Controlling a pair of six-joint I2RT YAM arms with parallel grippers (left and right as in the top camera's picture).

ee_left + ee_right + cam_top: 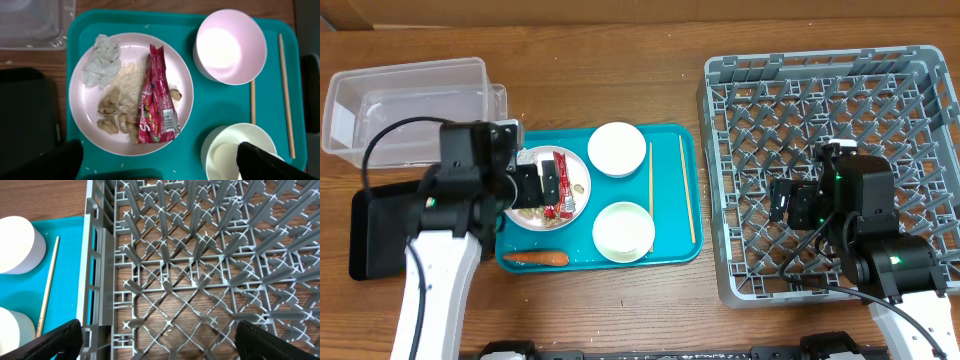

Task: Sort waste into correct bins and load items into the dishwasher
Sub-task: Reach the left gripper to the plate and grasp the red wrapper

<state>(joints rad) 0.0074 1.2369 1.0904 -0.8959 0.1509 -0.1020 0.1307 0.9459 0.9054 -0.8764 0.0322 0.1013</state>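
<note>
Brown wooden table (620, 60) carries everything. The left gripper (548, 180) hovers over the round white plate (80, 100) on the teal serving tray (675, 180); its black fingers (45, 162) are spread wide, holding and touching nothing.

On the plate lie a crumpled white paper ball (102, 62), white rice grains (130, 82), beige nuts (112, 117) and, along the right side, a red snack wrapper (157, 100). Two small round white bowls (230, 45) (235, 147) and two thin light-wood chopsticks (286, 95) (253, 107) sit right of the plate. A small orange carrot (535, 258) lies at the tray's near edge.

The clear rectangular plastic tub (410, 105) and shallow black plastic tray (375, 230) stand left of the serving tray.

The right gripper (782, 202) hangs over the large grey plastic dish rack (820, 80), fingers (50, 342) apart and empty.
</note>
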